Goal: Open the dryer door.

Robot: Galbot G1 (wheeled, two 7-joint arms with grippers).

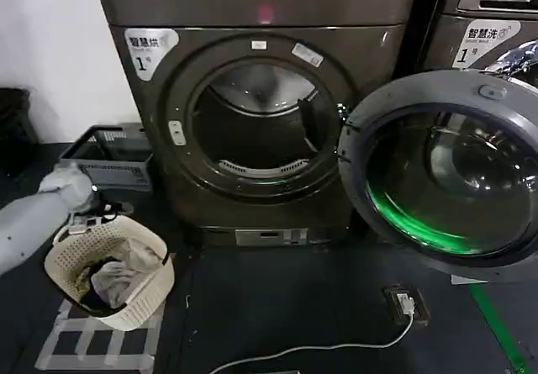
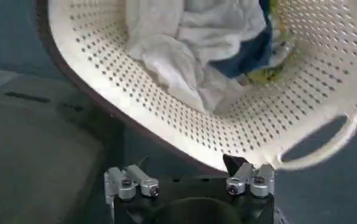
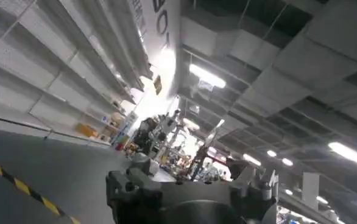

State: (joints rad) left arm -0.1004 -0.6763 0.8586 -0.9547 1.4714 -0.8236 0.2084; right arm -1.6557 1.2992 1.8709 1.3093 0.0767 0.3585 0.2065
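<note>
Dryer door [image 1: 445,172]: swung wide, hanging right of the drum opening [image 1: 262,122]. Likely heavy, rigid, glass-centred; best held at its rim. Left end effector [image 2: 189,182]: spread, empty, beside laundry basket [image 1: 109,273]. Right end effector [image 3: 190,192]: aimed at the ceiling, apparently spread. Dark floor, cable, grey crate.

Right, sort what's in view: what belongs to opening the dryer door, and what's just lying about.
Job:
dryer
dryer door, already swung open
left gripper, jaws open, over the basket

Lying about:
white laundry basket with clothes
grey crate
cable
neighbouring machine
</note>
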